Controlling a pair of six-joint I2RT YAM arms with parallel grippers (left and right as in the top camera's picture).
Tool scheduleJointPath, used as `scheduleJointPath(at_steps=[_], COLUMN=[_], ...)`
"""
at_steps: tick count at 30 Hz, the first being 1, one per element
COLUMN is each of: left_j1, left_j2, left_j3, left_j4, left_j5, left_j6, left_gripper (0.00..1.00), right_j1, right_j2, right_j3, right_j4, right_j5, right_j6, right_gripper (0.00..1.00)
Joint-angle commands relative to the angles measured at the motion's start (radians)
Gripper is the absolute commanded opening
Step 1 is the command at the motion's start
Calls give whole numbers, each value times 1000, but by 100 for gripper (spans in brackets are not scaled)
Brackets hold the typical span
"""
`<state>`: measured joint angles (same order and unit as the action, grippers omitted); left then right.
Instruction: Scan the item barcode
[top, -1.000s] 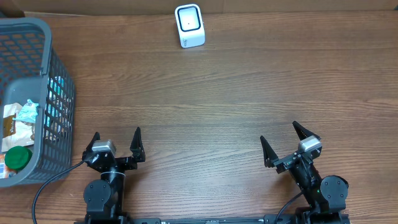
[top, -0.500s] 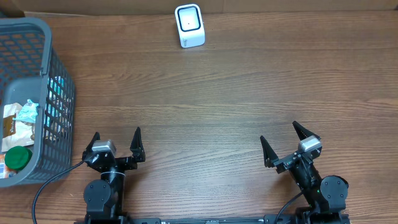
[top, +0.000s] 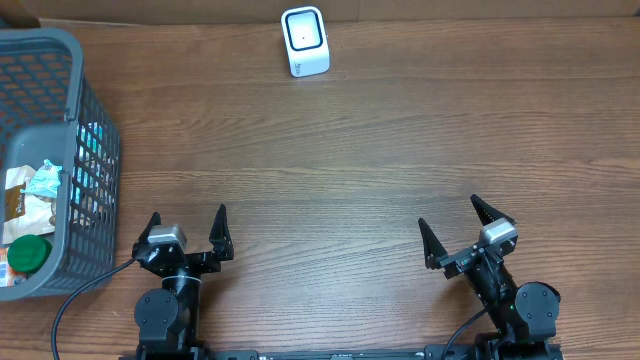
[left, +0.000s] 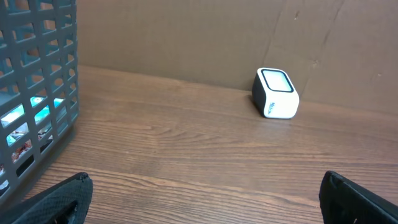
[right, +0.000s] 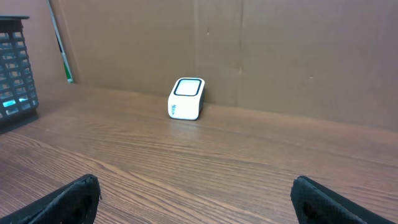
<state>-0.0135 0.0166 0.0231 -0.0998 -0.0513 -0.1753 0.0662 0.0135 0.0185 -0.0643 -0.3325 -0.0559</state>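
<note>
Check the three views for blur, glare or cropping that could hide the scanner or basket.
Overhead: even light, sharp, no glare; scanner whole, basket cut off by the left edge. Left wrist: scanner sharp, fingertips dark and soft in the bottom corners, basket cropped. Right wrist: likewise, only a basket corner showing.

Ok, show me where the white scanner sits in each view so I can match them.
Overhead: scanner at top centre, against the cardboard wall.
Left wrist: scanner right of centre, upper half, by that wall.
Right wrist: scanner left of centre, by the same wall.
Shared landmark: the grey basket, at the left edge in all three.
</note>
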Motion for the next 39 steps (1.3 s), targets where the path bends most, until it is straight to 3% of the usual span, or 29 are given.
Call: scheduleJointPath(at_steps=[1,29,35,39], left_j1=[0,0,0,0], left_j2=[-12,-12,-10,-10], left_j3=[-8,-8,-8,-8], left_j4=[6,7,4,11], left_j5=[12,-9,74,154], left_j6=[22,22,0,-85], left_gripper=[100,100,99,100], right_j1=[-2,-2,-2,-2], right_j2=[-11,-11,-11,-11], right_j3=[-10,-10,-10,-10], right_j4=[7,7,7,7], right_j5=[6,6,6,6], right_j6=[4,4,4,4], right_gripper=[100,100,100,100])
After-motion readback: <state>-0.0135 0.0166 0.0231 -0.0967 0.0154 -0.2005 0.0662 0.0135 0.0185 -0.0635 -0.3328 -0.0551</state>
